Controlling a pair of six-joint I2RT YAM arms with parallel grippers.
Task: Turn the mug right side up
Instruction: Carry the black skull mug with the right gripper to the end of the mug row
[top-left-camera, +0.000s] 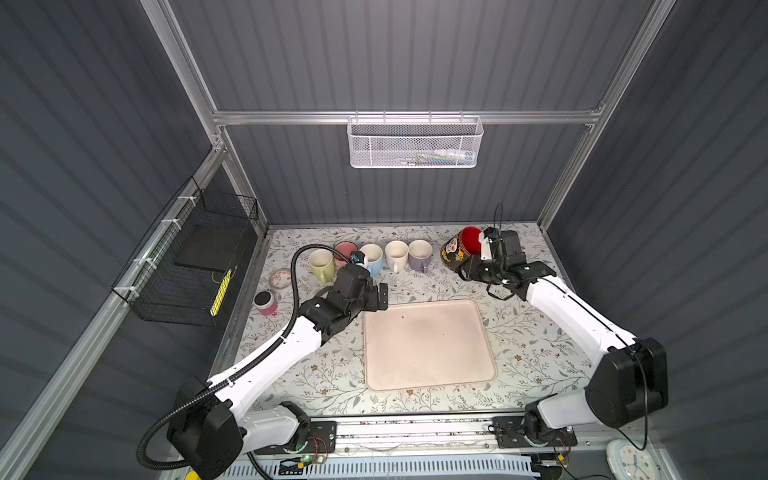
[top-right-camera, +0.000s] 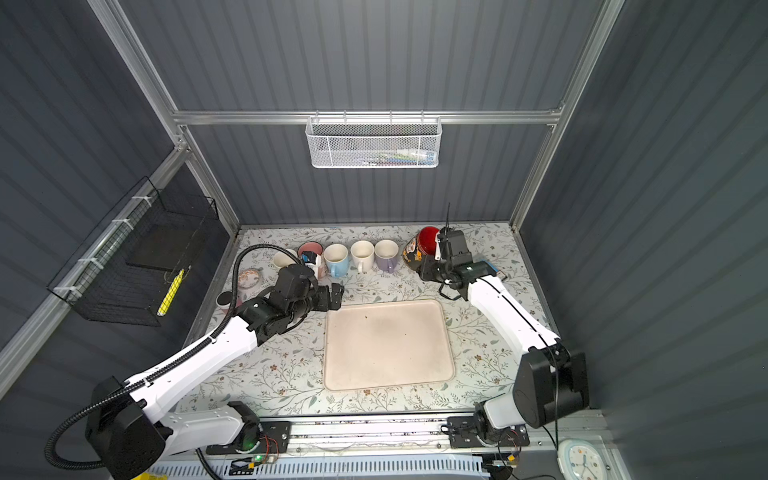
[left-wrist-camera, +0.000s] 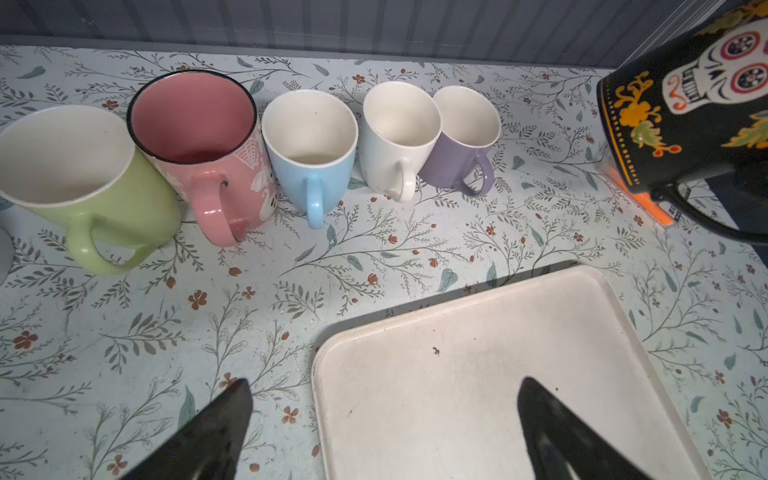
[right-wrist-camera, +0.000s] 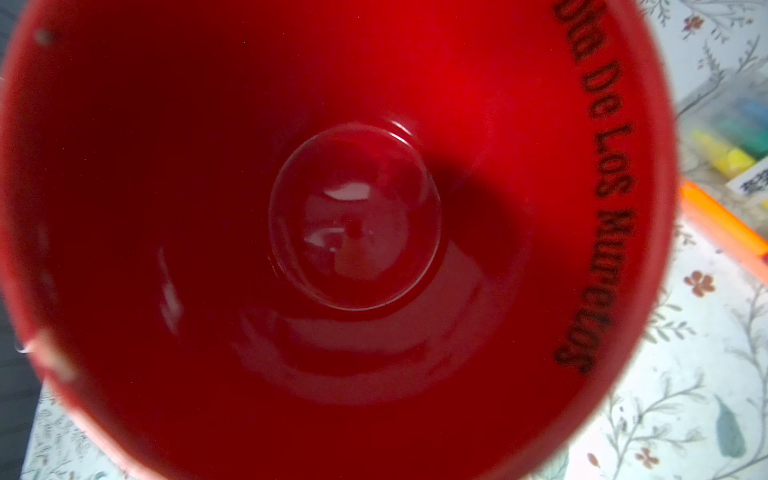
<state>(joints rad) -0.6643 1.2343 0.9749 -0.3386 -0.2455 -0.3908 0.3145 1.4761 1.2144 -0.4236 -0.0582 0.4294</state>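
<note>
the right gripper (top-left-camera: 468, 266) is clamped tight on the black skull mug (top-left-camera: 457, 247), though where exactly it bites is hidden. the mug is tilted well over, its red inside facing the right wrist camera, at the far right of the table (top-left-camera: 532, 332), just past the purple mug (top-left-camera: 419, 254) that ends the upright row. the left gripper (top-left-camera: 380, 297) stands wide apart, holding nothing, over the far left corner of the tray (top-left-camera: 428, 374).

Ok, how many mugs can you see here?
6. Five stand upright in a row along the back: green, pink, blue, white, purple. The sixth, a black skull mug, is tilted in the right gripper. None seems hidden.
</note>
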